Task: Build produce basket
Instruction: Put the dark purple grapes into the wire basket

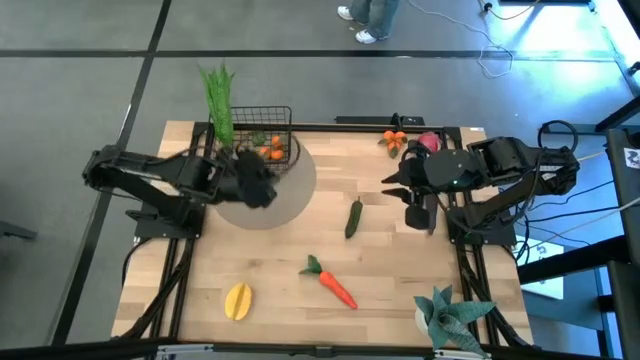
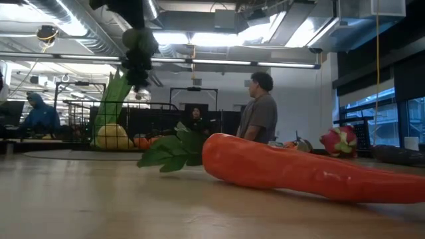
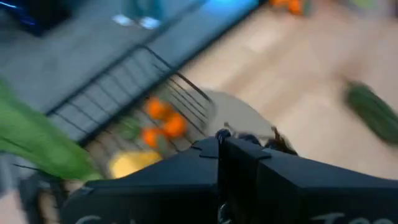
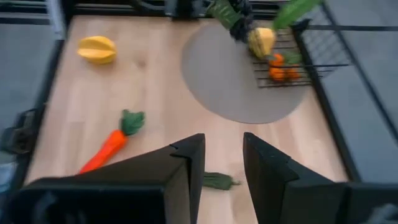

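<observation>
Three loose pieces up front: the star fruit [image 1: 237, 300], the carrot [image 1: 333, 284] and, a little farther in, the cucumber [image 1: 353, 218] all lie on the bare wooden surface [image 1: 400, 300], well apart from one another.
Star fruit: yellow, ridged and squat. I judge it light and hard-skinned, and I would pinch it across two ridges so it cannot roll.
Carrot: a smooth orange taper with a floppy green leaf tuft. I expect a stiff, light and rather slick body, so I would take it at the thick end, not by the leaves.
Cucumber: dark green, slim and slightly curved. It probably rolls easily, so a grip across its middle looks safest.
Right tool [image 4: 224, 168]: hangs above the surface just beside the cucumber, with its fingers parted and nothing between them.
Left tool [image 1: 258, 188]: closed tight on the grapes [image 2: 138, 63], which hang below it over the grey mat [image 1: 290, 195] at the basket's near side.
Grapes: a dark, knobbly cluster. I judge them light, with a lumpy outline that could snag on the wire, so I would lower them slowly.
Basket [image 1: 285, 115]: black wire grid with tall, stiff sides, standing partly on the mat. It looks light enough to shift if bumped.
Basket contents: the leek [image 1: 220, 100] stands tall and leafy in it, with tangerines [image 1: 272, 150] and a yellow fruit beside it.
Far edge: the dragon fruit [image 1: 428, 142], pink and scaly, lies with more small orange fruit [image 1: 394, 138]. I would take the dragon fruit around its belly.
</observation>
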